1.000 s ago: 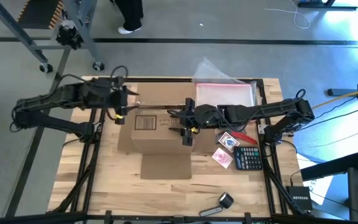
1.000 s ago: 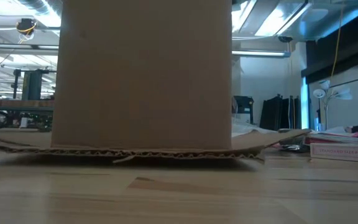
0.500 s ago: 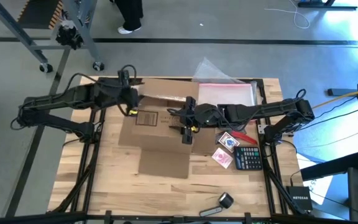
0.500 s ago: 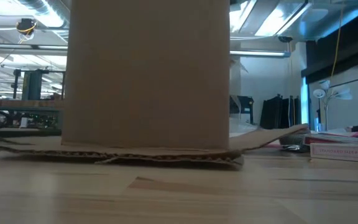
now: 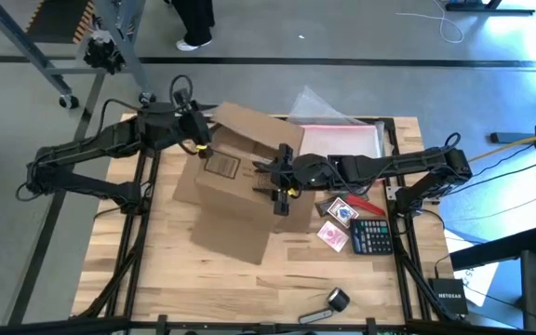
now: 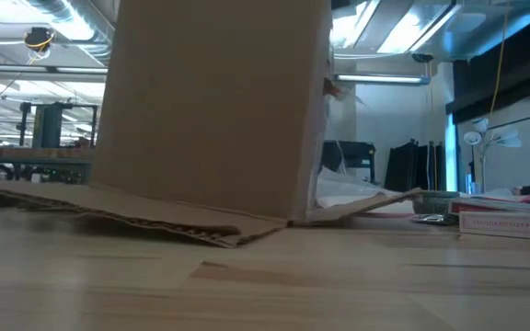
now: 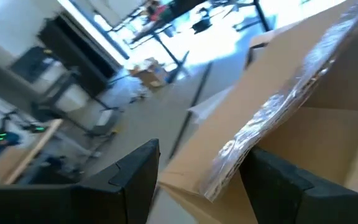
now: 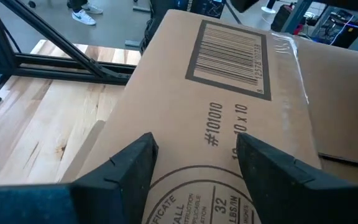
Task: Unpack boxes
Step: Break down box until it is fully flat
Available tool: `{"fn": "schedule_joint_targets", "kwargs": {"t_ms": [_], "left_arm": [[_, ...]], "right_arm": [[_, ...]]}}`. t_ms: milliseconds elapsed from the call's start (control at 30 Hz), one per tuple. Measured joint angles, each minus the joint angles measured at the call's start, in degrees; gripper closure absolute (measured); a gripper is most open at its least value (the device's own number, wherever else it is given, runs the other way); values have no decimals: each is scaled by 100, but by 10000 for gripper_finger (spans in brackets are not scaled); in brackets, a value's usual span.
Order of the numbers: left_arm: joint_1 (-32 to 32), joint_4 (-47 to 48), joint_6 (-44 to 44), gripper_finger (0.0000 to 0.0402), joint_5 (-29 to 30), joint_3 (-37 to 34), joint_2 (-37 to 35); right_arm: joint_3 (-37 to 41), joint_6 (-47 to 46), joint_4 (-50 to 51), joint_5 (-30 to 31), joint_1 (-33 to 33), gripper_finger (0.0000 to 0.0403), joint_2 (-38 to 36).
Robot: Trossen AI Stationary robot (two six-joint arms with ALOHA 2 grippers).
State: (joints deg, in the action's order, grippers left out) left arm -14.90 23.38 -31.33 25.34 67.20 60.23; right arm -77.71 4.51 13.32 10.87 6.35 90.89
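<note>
box (image 5: 231, 181): matt brown corrugated cardboard, glossy clear tape strip (image 7: 272, 118) on flap (crinkled). table (image 5: 249, 288): pale wood slats, smooth. gripper fingers (image 8: 129, 165) matt black.

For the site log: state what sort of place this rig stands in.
Most likely a robotics lab or workshop, not a home. Exposed ducts and strip lights run overhead, benches with equipment fill the room behind, and the wooden table with the cardboard box stands on a bare concrete floor.
</note>
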Motion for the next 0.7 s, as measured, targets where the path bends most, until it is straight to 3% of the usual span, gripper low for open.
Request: {"fn": "schedule_joint_targets", "kwargs": {"t_ms": [167,400,700], "left_arm": [[184,478,402,192,-341,9,-9],[571,1280,720,192,-317,17,-30],[1082,1163,951,192,-97,295,-326]], "right_arm": [[2,-24,-49,-57,7,178,5],[11,-1,-16,-72,7,178,16],[13,-4,-30,-13,7,178,17]]}}
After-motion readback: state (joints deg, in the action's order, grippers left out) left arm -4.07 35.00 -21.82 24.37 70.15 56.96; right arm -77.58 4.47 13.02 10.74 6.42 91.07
